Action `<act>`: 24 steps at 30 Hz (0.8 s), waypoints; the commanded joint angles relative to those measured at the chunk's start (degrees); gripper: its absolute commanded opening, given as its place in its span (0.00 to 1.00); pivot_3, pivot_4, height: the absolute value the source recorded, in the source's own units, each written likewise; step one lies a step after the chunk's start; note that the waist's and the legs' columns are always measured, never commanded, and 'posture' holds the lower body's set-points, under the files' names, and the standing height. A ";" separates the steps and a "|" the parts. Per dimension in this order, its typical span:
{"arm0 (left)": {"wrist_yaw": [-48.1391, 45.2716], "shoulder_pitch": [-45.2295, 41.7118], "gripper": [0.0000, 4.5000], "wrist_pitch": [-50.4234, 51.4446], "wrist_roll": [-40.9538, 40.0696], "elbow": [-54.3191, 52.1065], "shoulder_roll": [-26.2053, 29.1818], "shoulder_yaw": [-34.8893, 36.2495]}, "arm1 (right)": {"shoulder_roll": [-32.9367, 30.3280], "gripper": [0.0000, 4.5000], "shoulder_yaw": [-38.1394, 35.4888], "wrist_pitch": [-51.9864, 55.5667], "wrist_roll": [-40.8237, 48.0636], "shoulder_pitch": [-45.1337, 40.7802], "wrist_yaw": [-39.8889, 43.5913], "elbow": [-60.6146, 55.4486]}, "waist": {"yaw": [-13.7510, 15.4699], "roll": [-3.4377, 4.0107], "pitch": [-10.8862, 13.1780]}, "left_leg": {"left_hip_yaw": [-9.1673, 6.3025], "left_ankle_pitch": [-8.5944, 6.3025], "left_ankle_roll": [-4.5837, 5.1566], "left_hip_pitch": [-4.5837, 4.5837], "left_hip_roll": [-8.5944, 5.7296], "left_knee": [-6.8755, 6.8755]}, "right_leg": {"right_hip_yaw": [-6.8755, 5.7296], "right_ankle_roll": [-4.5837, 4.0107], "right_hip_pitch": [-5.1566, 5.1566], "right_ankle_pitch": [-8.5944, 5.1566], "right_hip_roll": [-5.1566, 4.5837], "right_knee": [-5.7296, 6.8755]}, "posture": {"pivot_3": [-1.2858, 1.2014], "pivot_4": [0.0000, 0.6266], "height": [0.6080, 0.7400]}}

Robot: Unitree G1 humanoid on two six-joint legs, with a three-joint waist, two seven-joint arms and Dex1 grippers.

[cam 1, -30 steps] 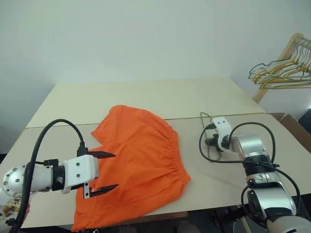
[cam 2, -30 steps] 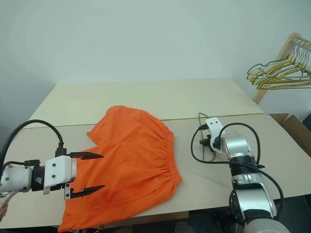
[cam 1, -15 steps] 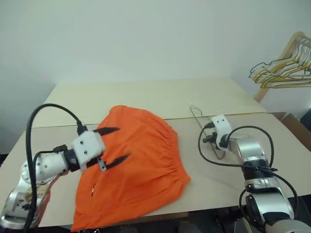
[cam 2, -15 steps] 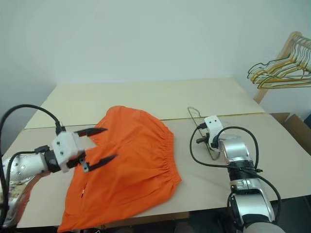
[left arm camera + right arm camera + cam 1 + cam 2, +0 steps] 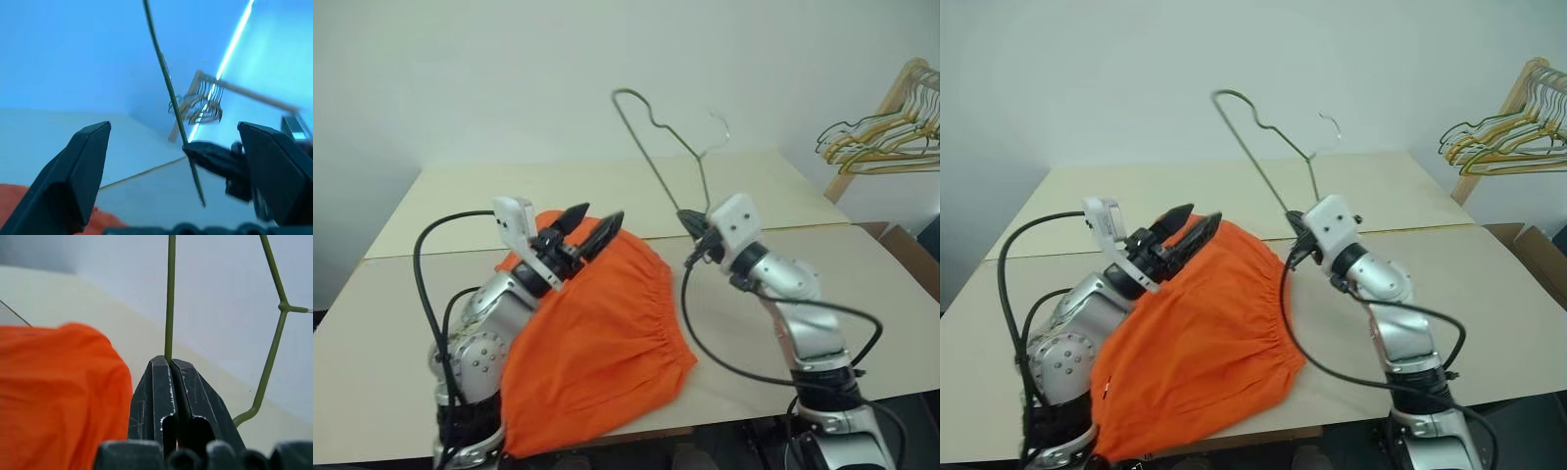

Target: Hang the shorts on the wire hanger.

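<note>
The orange shorts lie flat on the table, waistband toward the right; my left arm hides their left part. The olive-green wire hanger stands raised in the air, its hook up toward the wall. My right gripper is shut on the hanger's wire at its lower end, seen close up in the right wrist view. My left gripper is open and empty above the shorts' far edge, pointing toward the hanger. In the left wrist view the hanger wire stands ahead between the fingers.
A wooden rack with bunched yellow-gold hangers stands at the far right. The beige table has a seam across its middle. A cardboard box sits beyond the table's right edge.
My right gripper has lifted the hanger off the table, up and leftward, so it now stands in the air. My left arm rose, rolled and swung in toward the middle.
</note>
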 commanded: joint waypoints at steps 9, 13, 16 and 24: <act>4.19 -5.29 0.96 -3.09 -5.19 1.99 -0.82 0.59 | 2.29 0.00 4.42 -14.84 -4.50 2.05 -1.77 -1.79 | 0.09 -0.05 0.01 | 0.03 0.11 -0.18 0.03 -0.08 0.00 | 0.00 0.00 0.10 0.00 -0.02 -0.06 | 0.54 0.00 1.00; 3.88 -4.80 0.72 -3.75 -5.23 1.63 -0.58 -0.46 | 2.55 0.00 5.01 -16.28 -5.83 2.56 -1.93 -0.89 | 0.09 -0.05 0.01 | 0.03 0.11 -0.20 0.04 -0.09 0.00 | 0.00 0.00 0.11 0.00 -0.02 -0.06 | 0.53 0.00 1.00; 4.81 -4.94 0.52 -4.83 -3.88 1.47 -0.47 -1.10 | 2.51 0.00 5.36 -17.20 -6.94 2.82 -2.13 -0.46 | 0.09 -0.05 0.01 | 0.03 0.12 -0.20 0.05 -0.08 0.00 | 0.00 0.00 0.12 0.00 -0.01 -0.06 | 0.53 0.00 1.00; 5.34 -5.26 0.00 -6.77 -3.07 2.29 -0.77 -1.81 | 3.00 0.00 6.06 -19.09 -9.84 2.89 -3.80 1.44 | 0.08 -0.06 0.01 | 0.03 0.12 -0.20 0.05 -0.09 0.00 | 0.02 0.00 0.13 0.00 -0.01 -0.07 | 0.53 0.00 1.00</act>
